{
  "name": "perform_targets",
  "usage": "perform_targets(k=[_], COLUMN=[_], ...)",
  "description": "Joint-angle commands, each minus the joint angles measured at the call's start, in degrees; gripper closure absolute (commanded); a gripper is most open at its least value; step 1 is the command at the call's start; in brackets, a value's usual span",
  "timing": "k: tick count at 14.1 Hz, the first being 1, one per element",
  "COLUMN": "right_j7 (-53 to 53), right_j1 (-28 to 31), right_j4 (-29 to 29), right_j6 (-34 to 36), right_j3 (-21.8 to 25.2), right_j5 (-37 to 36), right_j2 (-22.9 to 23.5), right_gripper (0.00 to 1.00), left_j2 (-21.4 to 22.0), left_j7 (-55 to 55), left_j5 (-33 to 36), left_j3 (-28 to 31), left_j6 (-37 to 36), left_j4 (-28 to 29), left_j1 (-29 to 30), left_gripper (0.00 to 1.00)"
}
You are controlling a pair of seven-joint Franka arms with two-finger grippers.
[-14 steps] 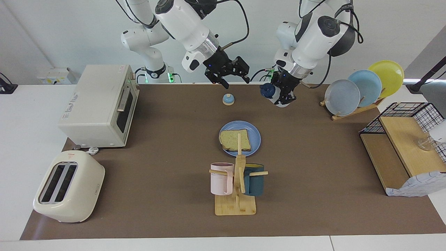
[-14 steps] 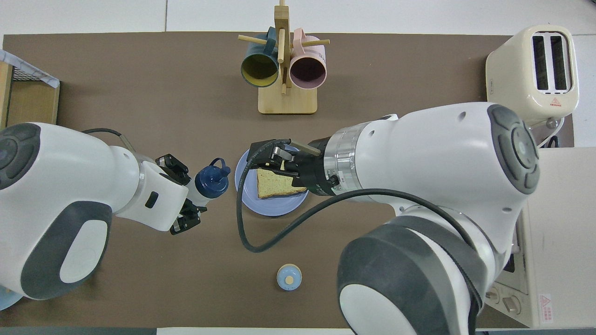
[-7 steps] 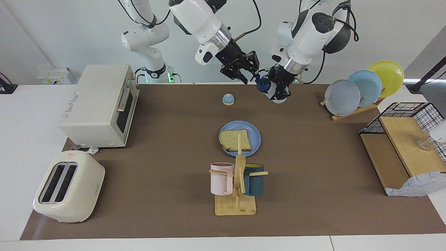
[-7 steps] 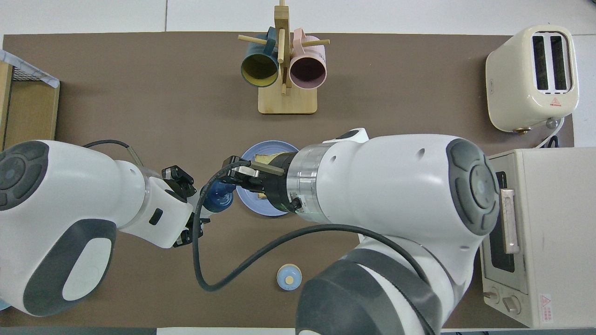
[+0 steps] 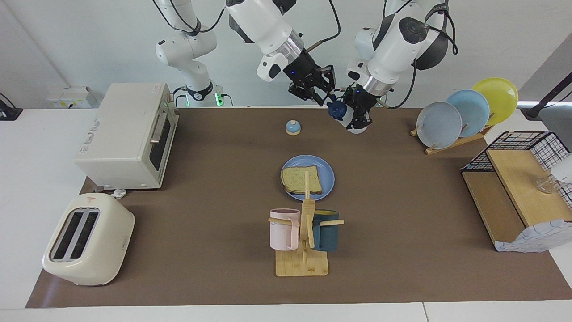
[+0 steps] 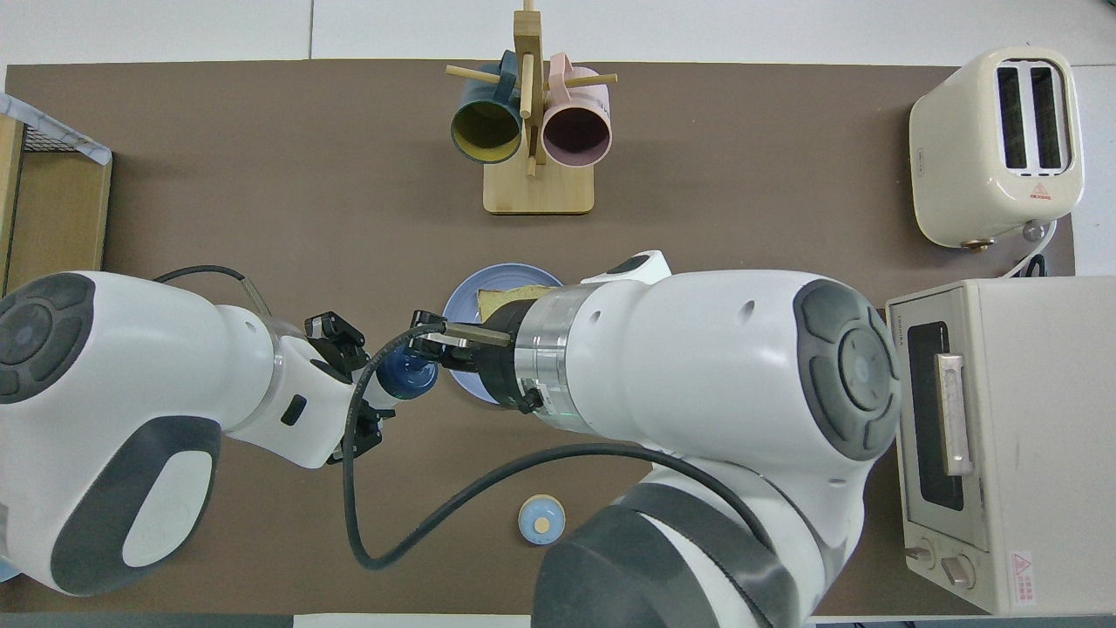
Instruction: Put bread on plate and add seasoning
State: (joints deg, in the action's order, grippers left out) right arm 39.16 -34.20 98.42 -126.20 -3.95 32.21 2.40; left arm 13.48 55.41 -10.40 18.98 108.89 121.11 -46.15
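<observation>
**A:** Since a second ago both arms have kept their height: the seasoning [image 5: 343,115] is still held up, and the right gripper [image 5: 322,96] has swung over to its dark cap from above the bell [image 5: 292,127]. Bread [image 5: 302,179] hasn't budged, it's flat on the plate [image 5: 327,169].

**B:** So the bread step's done?

**A:** Looks like it. The left gripper [image 5: 356,117] is clamped tight on the bottle's body, holding it tilted in the air, nearer the robots than the plate and toward the left arm's end from it. The right gripper's fingers are right at the cap, but I can't tell if they've actually closed on it.

**B:** Opening it, then?

**A:** My guess, yeah. Next it needs a firm pinch on the cap and a twist or pull while the left one holds steady, then the bottle gets carried over the plate and tipped. The mug rack [image 5: 302,241] just beside the plate shouldn't get in the way.
</observation>
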Motion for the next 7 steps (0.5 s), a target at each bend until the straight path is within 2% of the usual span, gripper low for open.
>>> perform_targets(k=[1,7], right_j7=[0.0,0.6], right_j1=[0.1,0.0], right_j4=[0.6,0.6], right_j6=[-1.2,-1.8], right_j3=[-0.2,-0.2], right_j5=[-1.0,-1.2], right_j2=[0.2,0.7], right_gripper=[0.6,0.72], left_j2=[2.2,2.3], left_j7=[0.2,0.0], left_j5=[0.9,0.9], left_j3=[0.2,0.2], left_j6=[1.7,1.9], left_j4=[2.1,2.1], left_j1=[-0.5,-0.3], left_gripper=[1.0,1.0])
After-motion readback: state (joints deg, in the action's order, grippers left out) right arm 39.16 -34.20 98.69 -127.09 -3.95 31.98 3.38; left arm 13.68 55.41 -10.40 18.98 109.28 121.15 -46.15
